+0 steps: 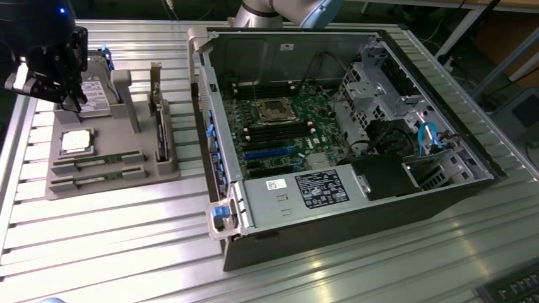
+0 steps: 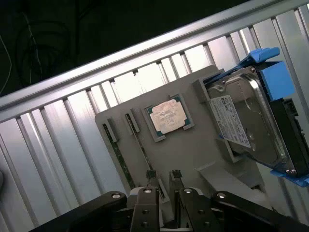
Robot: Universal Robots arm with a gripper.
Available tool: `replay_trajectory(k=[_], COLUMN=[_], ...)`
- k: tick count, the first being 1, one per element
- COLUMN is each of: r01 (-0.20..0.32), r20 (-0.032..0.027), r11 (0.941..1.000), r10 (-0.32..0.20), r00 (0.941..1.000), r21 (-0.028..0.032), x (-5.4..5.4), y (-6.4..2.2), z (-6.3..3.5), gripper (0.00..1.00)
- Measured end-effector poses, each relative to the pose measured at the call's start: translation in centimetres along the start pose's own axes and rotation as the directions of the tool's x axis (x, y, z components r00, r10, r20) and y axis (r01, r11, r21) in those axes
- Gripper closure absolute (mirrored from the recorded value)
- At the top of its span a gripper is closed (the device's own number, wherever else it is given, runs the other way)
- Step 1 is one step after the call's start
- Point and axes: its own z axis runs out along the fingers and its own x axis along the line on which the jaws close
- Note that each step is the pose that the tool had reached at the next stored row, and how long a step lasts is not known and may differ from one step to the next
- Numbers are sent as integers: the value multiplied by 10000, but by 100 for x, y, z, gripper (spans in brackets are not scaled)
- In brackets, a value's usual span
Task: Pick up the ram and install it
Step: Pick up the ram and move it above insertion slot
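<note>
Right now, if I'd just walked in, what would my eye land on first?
The big open computer case on the exterior view's right, with its circuit board laid bare. On the exterior view's left, a grey tray holds spare parts: a square silver chip, a hard drive and thin green memory sticks. The robot's black gripper hovers above that tray, fingers open and empty.

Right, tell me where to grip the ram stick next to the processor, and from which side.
Pinch the ram stick across its flat faces at mid-length, coming straight down from above. It stands on edge in a slot of the gray tray, with blocks at both ends, so its middle is free, flat faces as well as top edge.
</note>
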Motion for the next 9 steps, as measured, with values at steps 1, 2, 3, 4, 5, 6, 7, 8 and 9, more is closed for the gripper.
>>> replay_trajectory(k=[1,2,3,4,5,6,7,8,9], r01=[57,58,66,120,221,391,566,789,983], r20=[-5,-4,-4,0,3,3,-1,-5,-8], r11=[10000,10000,10000,9999,9997,9992,9984,9969,9951], r10=[-57,-58,-66,-120,-221,-391,-566,-789,-983], r00=[10000,10000,10000,9999,9998,9992,9984,9969,9952], r21=[10,11,13,28,51,65,70,79,86], x=[0,1,0,0,0,0,0,1,1], y=[2,2,2,2,2,1,2,2,2], z=[1,1,2,3,3,4,5,6,7], gripper=[76,76,76,76,76,76,76,76,76])
